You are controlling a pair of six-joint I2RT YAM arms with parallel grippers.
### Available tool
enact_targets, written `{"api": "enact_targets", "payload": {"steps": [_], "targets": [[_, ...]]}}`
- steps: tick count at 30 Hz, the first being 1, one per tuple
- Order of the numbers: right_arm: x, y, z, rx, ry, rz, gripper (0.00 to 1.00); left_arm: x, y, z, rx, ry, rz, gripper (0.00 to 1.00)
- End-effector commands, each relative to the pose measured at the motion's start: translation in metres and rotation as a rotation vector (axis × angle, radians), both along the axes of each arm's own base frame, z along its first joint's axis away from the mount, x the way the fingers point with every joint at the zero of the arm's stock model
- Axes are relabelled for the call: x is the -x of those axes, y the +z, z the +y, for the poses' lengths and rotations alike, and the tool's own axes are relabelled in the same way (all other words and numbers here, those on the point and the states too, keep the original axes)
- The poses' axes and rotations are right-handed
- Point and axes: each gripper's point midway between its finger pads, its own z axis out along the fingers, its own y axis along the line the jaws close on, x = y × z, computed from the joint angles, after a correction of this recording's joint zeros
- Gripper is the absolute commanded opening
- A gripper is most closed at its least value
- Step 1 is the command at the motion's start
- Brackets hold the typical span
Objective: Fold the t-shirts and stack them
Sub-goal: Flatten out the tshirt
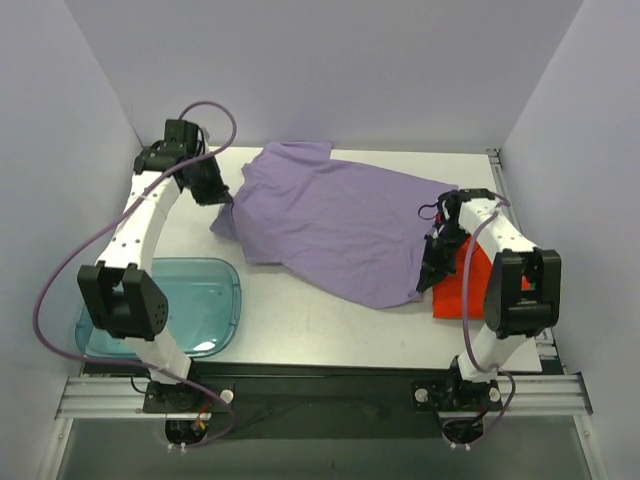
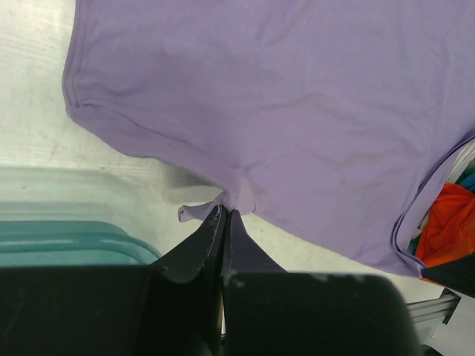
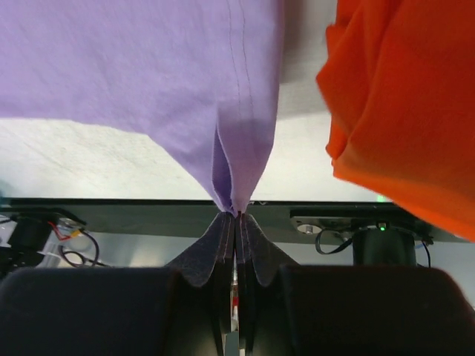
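Holding the lavender t-shirt point(image 1: 340, 225) spread across the middle of the table point(image 1: 300, 330), pinched at opposite edges; clamped at the far-left edge by the left gripper point(image 2: 225, 213), fingers closed tight on a small nub of cloth; clamped at the near-right hem by the right gripper point(image 3: 237, 213), fingers pressed together on a gathered fold. Judged as pulling the cloth flat and square ahead of a first fold, hence the two grips well apart; lying just beside the right gripper, partly under that arm in the top view, the orange-red t-shirt point(image 3: 401, 104), already folded. Hard to make out a teal scrap point(image 2: 469, 180) beside the orange one; possibly a third shirt, cannot say; sitting near-left, apart from the shirts, a blue tray point(image 1: 225, 290), cut off behind the left arm.
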Motion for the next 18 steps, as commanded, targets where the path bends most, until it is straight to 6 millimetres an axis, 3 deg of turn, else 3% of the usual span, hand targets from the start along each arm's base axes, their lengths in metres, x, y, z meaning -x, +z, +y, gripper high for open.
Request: {"api": "enact_targets", "payload": {"steps": [1, 3, 4, 5, 10, 12, 13, 14, 15, 16, 18], "targets": [[-0.005, 0.005, -0.001, -0.035, -0.037, 0.057, 0.00, -0.030, 0.024, -0.005, -0.016, -0.022, -0.085, 0.00], [-0.016, 0.007, -0.002, -0.046, -0.057, 0.046, 0.00, -0.043, 0.016, -0.008, -0.018, -0.031, -0.068, 0.00], [-0.021, 0.005, -0.002, -0.049, -0.062, 0.051, 0.00, -0.051, 0.028, -0.009, -0.014, -0.030, -0.101, 0.00], [-0.025, 0.005, -0.002, -0.053, -0.070, 0.050, 0.00, -0.059, 0.019, -0.010, -0.020, -0.037, -0.080, 0.00], [-0.054, 0.007, -0.008, -0.069, -0.129, 0.025, 0.00, -0.096, 0.027, -0.017, -0.018, -0.054, -0.108, 0.00], [-0.064, 0.009, -0.010, -0.077, -0.150, 0.013, 0.00, -0.103, 0.025, -0.020, -0.018, -0.066, -0.096, 0.00], [-0.071, 0.008, -0.012, -0.076, -0.160, 0.007, 0.00, -0.111, 0.013, -0.022, -0.017, -0.069, -0.075, 0.00], [-0.075, 0.008, -0.012, -0.079, -0.163, 0.004, 0.00, -0.118, 0.025, -0.023, -0.014, -0.070, -0.109, 0.00], [-0.079, 0.008, -0.012, -0.080, -0.169, 0.002, 0.00, -0.120, 0.025, -0.023, -0.013, -0.071, -0.104, 0.00], [-0.086, 0.008, -0.014, -0.082, -0.183, -0.003, 0.00, -0.125, 0.012, -0.025, -0.014, -0.076, -0.081, 0.00], [-0.092, 0.007, -0.015, -0.085, -0.195, -0.006, 0.00, -0.134, 0.014, -0.027, 0.002, -0.078, -0.100, 0.00]]}}
